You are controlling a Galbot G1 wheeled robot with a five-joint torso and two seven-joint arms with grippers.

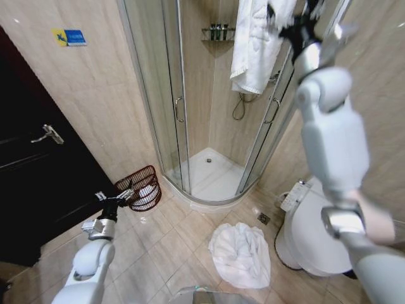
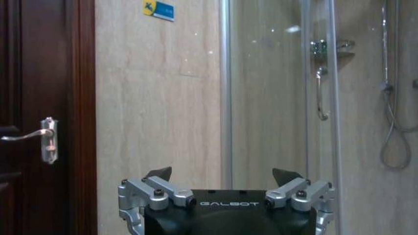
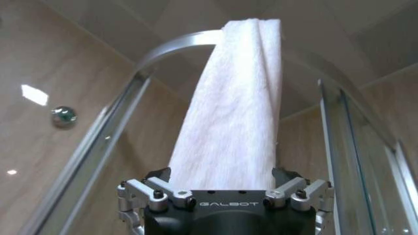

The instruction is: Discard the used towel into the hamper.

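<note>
The right gripper (image 1: 286,24) is raised high at the top rail of the shower enclosure (image 1: 190,95), and in the right wrist view its 2 fingers sit spread to either side of the hanging towel (image 3: 232,112). The cloth fills the gap between them, but they do not pinch it yet. The reach makes sense: this towel is draped over the curved rail, so it has to be taken from up there.

The left gripper (image 1: 115,196) is held roughly level, well above the floor tiles (image 1: 158,247) and the hamper (image 1: 140,188). Its fingers are spread wide with nothing between them, which I read as waiting.

The hamper stands on the floor against the wall, beside the enclosure's left edge. It is a small round basket of thin, dark reddish-brown ribs, with something pale already inside.

The hanging towel is white, thick and fluffy, folded lengthwise over the rail. A 2nd white towel (image 1: 239,253) lies crumpled on the tiles before the shower threshold, near the toilet (image 1: 310,234).
</note>
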